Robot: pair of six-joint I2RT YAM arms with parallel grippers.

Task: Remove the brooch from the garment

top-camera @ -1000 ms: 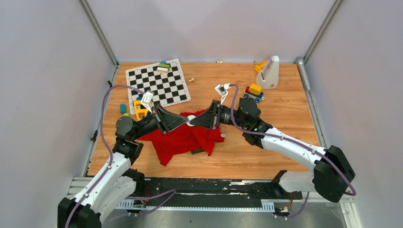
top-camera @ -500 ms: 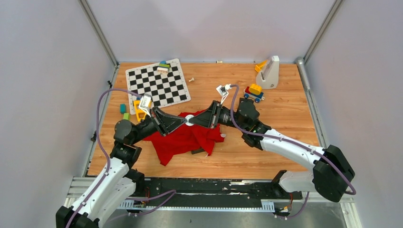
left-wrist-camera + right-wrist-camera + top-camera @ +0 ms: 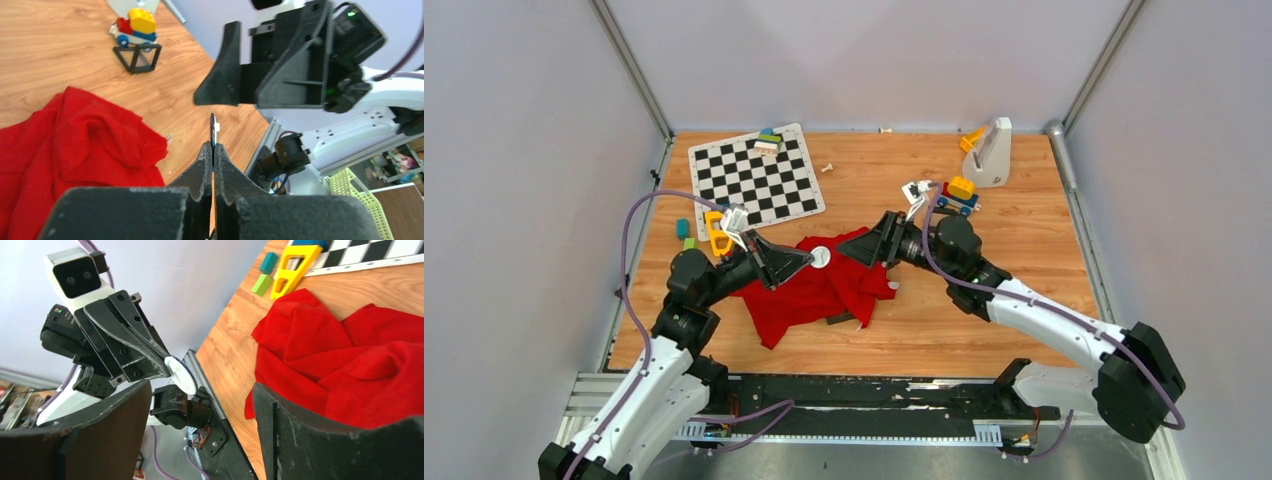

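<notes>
The red garment point(image 3: 809, 292) lies crumpled on the wooden table between the two arms. My left gripper point(image 3: 808, 259) is shut on the brooch point(image 3: 821, 257), a small white round disc held above the cloth. In the left wrist view the brooch point(image 3: 213, 131) shows edge-on between the pinched fingertips of the left gripper point(image 3: 212, 146), clear of the garment point(image 3: 85, 145). My right gripper point(image 3: 873, 249) stands open just right of the brooch, nothing between its fingers. From the right wrist view the right gripper point(image 3: 200, 390) faces the brooch point(image 3: 181, 375), with the garment point(image 3: 350, 360) to its right.
A checkerboard mat point(image 3: 756, 175) lies at the back left with blocks on its far edge. A yellow triangle block point(image 3: 717, 232) and small coloured blocks point(image 3: 684, 230) sit left of the garment. A toy car point(image 3: 959, 193) and white stand point(image 3: 992, 152) are back right.
The right gripper has opened, let go of the brooch and drawn back to the right. The left gripper keeps hold of the brooch and has sunk slightly lower.
</notes>
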